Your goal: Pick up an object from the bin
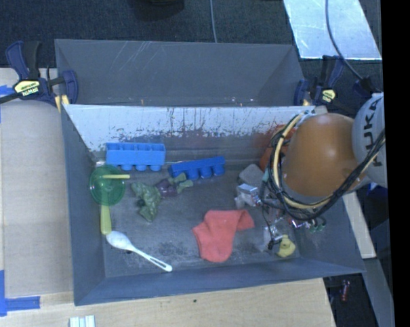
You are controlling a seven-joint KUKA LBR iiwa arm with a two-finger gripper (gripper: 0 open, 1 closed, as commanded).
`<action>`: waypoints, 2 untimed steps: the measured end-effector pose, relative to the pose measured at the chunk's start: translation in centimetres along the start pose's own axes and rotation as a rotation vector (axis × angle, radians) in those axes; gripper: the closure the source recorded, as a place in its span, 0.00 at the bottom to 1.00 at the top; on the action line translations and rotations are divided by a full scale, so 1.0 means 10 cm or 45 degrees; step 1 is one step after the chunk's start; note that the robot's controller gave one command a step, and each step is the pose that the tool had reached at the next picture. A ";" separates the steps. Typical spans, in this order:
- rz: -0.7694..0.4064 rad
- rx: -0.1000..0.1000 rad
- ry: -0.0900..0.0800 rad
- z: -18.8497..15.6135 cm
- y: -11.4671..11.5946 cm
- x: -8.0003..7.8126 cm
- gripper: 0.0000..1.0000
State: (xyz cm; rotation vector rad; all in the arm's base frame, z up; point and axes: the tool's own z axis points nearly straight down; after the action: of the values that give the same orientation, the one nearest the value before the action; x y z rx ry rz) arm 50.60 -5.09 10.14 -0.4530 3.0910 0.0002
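Orange-brown wrist cover (318, 162), ringed with cables, sits highest, over the right side of the bin (181, 76). Below it the tool (274, 240) is down close to the floor, near the bin's near-right corner. Cables and mount hide its tip, so I cannot tell how far open it is or whether it has hold of anything.

Closest thing: small yellow object (286, 247), rounded with a dark patch, lying on the floor at the tool's tip. Touching or just beside, cannot say. It sits by the near wall, a little short of the right wall.

Red cloth (217, 235) lies crumpled just left of the tool, apart from the yellow piece. Grey lump (249, 174) sits further toward the far wall, partly under the cables.

Well apart, on the left side:
- white spoon (137, 249) by the near wall
- green cup (107, 186)
- two blue blocks (135, 156) along the far wall
- small green toy (149, 200)

Handling, as judgement: the yellow piece looks light and small, likely plastic or rubber. Its rounded shape may squirt out of a pinch or roll toward the wall. Best taken across its widest middle, closing from straight above. The cloth, if taken instead, is soft and limp; pinch a raised fold.
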 end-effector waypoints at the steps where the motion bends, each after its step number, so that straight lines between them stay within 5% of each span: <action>1: -0.166 -0.003 -0.004 0.15 0.17 -0.14 0.00; 2: 0.012 -0.003 -0.002 0.17 0.22 -0.18 0.00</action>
State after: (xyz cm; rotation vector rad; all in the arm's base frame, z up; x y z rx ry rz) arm 51.76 -2.42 8.42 -0.4386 3.0919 0.0040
